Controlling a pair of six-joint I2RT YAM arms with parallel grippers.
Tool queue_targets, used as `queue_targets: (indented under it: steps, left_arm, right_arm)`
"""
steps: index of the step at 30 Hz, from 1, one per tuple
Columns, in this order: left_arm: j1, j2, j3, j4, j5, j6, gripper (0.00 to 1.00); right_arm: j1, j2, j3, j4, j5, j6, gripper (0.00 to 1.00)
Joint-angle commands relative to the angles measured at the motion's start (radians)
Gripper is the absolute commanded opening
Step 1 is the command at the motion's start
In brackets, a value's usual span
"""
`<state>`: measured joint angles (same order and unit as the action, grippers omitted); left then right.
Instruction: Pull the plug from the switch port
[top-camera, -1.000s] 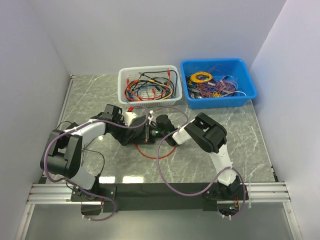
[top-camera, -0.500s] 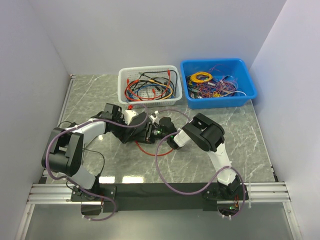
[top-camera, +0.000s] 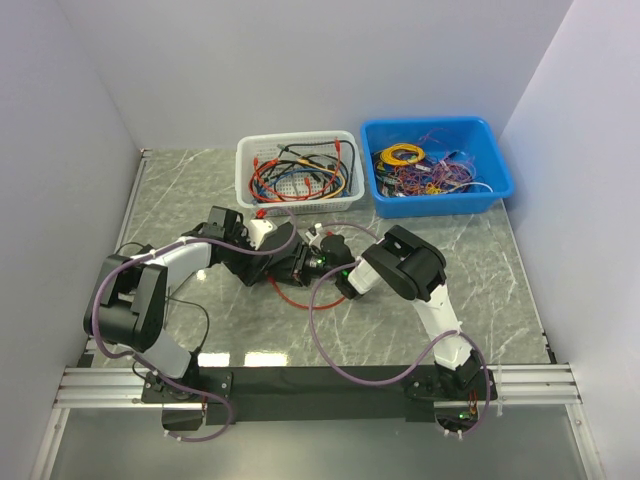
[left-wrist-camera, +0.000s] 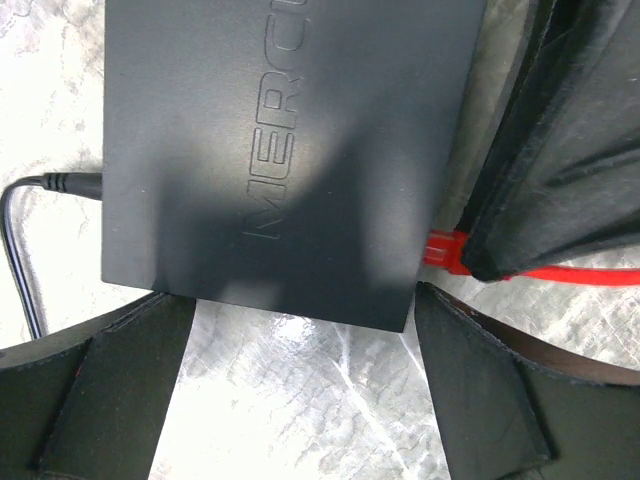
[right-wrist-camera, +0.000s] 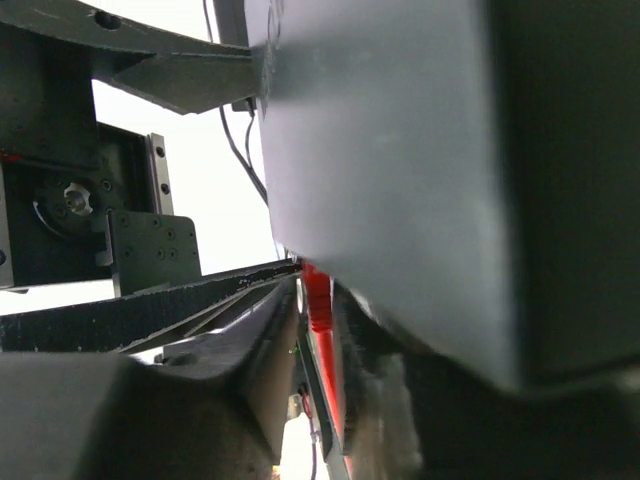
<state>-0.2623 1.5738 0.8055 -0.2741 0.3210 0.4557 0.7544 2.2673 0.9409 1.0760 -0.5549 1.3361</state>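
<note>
Plug (left-wrist-camera: 445, 250), red, sits against one long edge of the switch (left-wrist-camera: 290, 150), its nose touching that edge where the ports are. The switch lies flat on the table (top-camera: 480, 270) near the middle, in front of the white basket (top-camera: 245, 150), and both arms meet over it.

The right gripper (right-wrist-camera: 318, 330) is closed narrowly on the plug. In its wrist view the red body runs between the 2 dark fingers (right-wrist-camera: 240, 360), with the grey-black side of the switch filling the space just above. From the left wrist, one of those fingers covers the rear of the plug, and the red cable (left-wrist-camera: 575, 275) leads away from under it.

The left gripper (left-wrist-camera: 292, 297) is spread wide, with 1 finger at each near corner of the switch. Whether the tips press on the box or only touch it cannot be told.

A thin black lead (left-wrist-camera: 50, 185) enters the opposite edge of the switch. In the top view, red cable loops on the table just in front of the grippers. A blue bin (top-camera: 500, 165) of tangled wires stands right of the basket, which also holds cables.
</note>
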Motion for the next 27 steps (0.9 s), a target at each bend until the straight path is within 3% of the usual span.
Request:
queue_targets:
  steps: [1, 3, 5, 10, 18, 27]
  left_arm:
    - [-0.002, 0.031, 0.000, -0.033, 0.066, 0.003, 0.97]
    - [-0.002, 0.031, 0.000, -0.034, 0.067, 0.003, 0.97]
    - [-0.002, 0.026, 0.000, -0.033, 0.070, 0.003, 0.97]
    - [0.000, 0.029, 0.004, -0.022, 0.053, -0.005, 0.98]
    - [0.044, 0.049, 0.049, 0.038, -0.117, -0.081, 0.96]
    - [0.063, 0.081, 0.055, 0.056, -0.142, -0.095, 0.96]
  right_arm:
    - [0.010, 0.080, 0.049, -0.126, 0.144, -0.072, 0.21]
    - [0.011, 0.087, 0.049, -0.114, 0.145, -0.063, 0.07]
    - [0.011, 0.087, 0.042, -0.108, 0.147, -0.061, 0.00]
    - [0.011, 0.071, 0.030, -0.119, 0.151, -0.078, 0.00]
    - [0.031, -0.023, -0.019, -0.246, 0.052, -0.227, 0.00]
    - [0.031, -0.071, -0.093, -0.330, -0.046, -0.330, 0.00]
